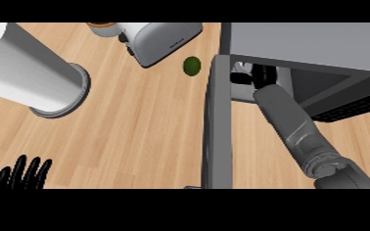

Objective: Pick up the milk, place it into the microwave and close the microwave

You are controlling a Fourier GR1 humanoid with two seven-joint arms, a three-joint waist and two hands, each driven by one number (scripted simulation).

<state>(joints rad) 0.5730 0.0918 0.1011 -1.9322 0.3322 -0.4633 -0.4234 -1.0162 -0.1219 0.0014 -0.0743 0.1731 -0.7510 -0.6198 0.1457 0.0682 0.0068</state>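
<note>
Head view only: the right hand (254, 76) is just reaching into the microwave (303, 44), past its open door (217, 127). Whether its fingers are apart or clamped can't be told, and the milk isn't seen, probably hidden there. Likely a light, stiff carton, best gripped mid-body. The left hand (25, 172) is rested low-left, fingers straight.

The grey right forearm (292, 122) slants up from the lower right corner, stretched out long, and its black right hand (260, 76) sits at the far end with only part of it showing, so how its fingers stand cannot be told. Down in the lower left corner the black left hand (25, 173) rests open, fingers straight and spread, pointing up.
</note>
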